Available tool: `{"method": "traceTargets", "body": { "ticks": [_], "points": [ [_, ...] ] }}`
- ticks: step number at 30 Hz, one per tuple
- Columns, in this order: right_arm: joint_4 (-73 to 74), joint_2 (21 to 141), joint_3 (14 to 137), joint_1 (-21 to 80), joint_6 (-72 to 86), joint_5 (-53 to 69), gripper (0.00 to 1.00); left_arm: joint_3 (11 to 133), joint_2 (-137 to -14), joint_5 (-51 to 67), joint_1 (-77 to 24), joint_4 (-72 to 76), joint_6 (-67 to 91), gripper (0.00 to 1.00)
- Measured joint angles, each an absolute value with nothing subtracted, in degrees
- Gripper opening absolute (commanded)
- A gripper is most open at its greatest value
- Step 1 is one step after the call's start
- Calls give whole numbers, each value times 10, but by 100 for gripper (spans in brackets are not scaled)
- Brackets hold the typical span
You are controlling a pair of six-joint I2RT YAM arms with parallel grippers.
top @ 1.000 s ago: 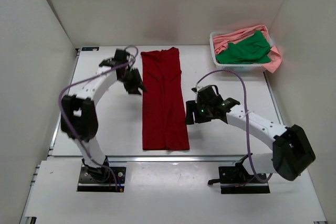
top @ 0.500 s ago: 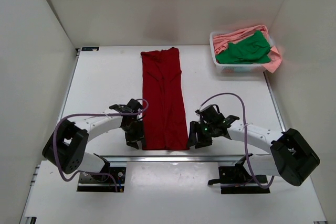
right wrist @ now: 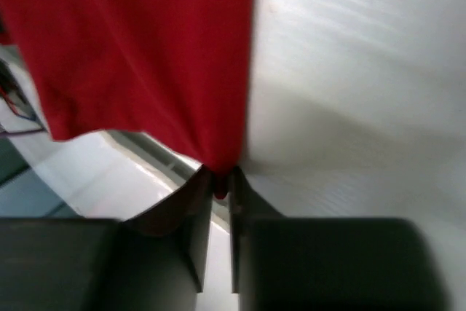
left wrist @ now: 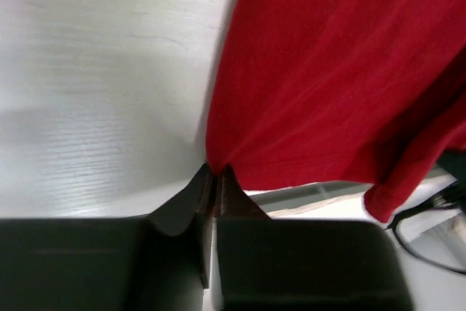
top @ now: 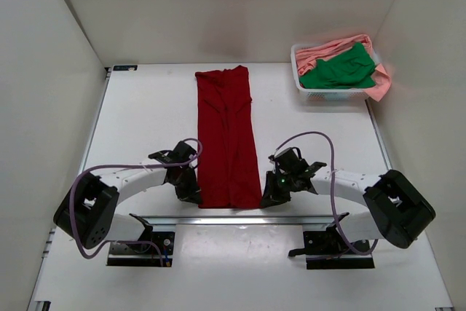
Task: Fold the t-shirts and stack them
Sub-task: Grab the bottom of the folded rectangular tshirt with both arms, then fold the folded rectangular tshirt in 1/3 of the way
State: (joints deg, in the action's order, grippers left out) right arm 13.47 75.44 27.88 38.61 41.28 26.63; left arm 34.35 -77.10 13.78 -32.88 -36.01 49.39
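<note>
A dark red t-shirt (top: 226,136) lies as a long narrow strip down the middle of the table, its sides folded in. My left gripper (top: 194,196) is shut on its near left corner (left wrist: 218,158), pinching the cloth between both fingertips. On the other side my right gripper (top: 266,198) is shut on the near right corner (right wrist: 218,165), a fold of red cloth caught between its jaws. A bright green t-shirt (top: 338,71) and a salmon pink t-shirt (top: 378,84) lie bunched in the basket.
The white slatted basket (top: 320,95) stands at the back right, close to the right wall. A metal rail (top: 240,219) runs along the table's near edge, just below the shirt's hem. White walls close in the left, back and right sides.
Both arms swung from the shirt's middle down to its near hem. Each gripper, open before, has closed on a bottom corner of the red shirt.
</note>
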Motion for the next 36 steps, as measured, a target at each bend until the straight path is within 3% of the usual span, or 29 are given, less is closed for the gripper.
{"method": "traceTargets", "body": {
  "ticks": [2,11,20,36],
  "points": [
    [138,769,280,386,408,270,0,338,-769,138,-328,-355,495,0],
    [168,712,263,385,404,274,0,258,-656,146,-313,-359,508,0],
    [207,703,271,381,388,313,0,251,-624,168,-293,-398,512,0],
    [352,940,647,243,224,363,0,588,-846,196,-126,-430,457,0]
  ]
}}
